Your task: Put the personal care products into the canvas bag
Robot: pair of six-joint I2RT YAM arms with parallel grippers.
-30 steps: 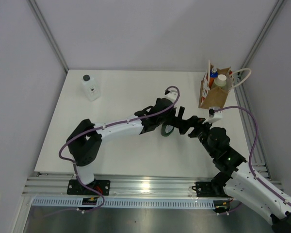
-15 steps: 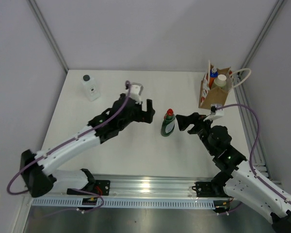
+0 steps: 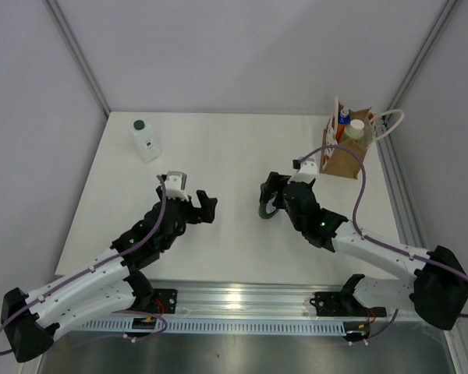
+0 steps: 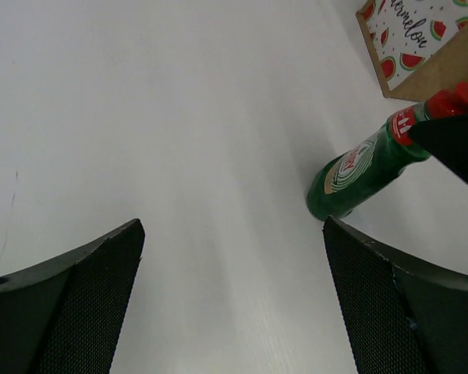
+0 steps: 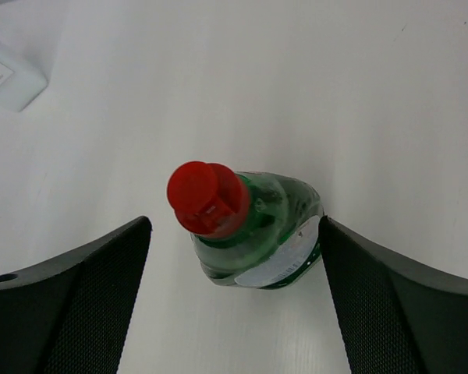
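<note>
The right end effector (image 5: pixel 234 226) is wide open around a green bottle (image 5: pixel 259 231); the left end effector (image 4: pixel 232 226) is wide, empty. The clear bottle (image 3: pixel 146 142) stands near the back left corner; the bag (image 3: pixel 345 159), back right, holds the orange bottle (image 3: pixel 342 118) and olive bottle (image 3: pixel 356 129).

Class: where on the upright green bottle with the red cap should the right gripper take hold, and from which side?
Probably the green bottle's body, just below the red cap, coming roughly level from the front right. It stands upright, and the open right gripper has a finger on each side of it.
</note>
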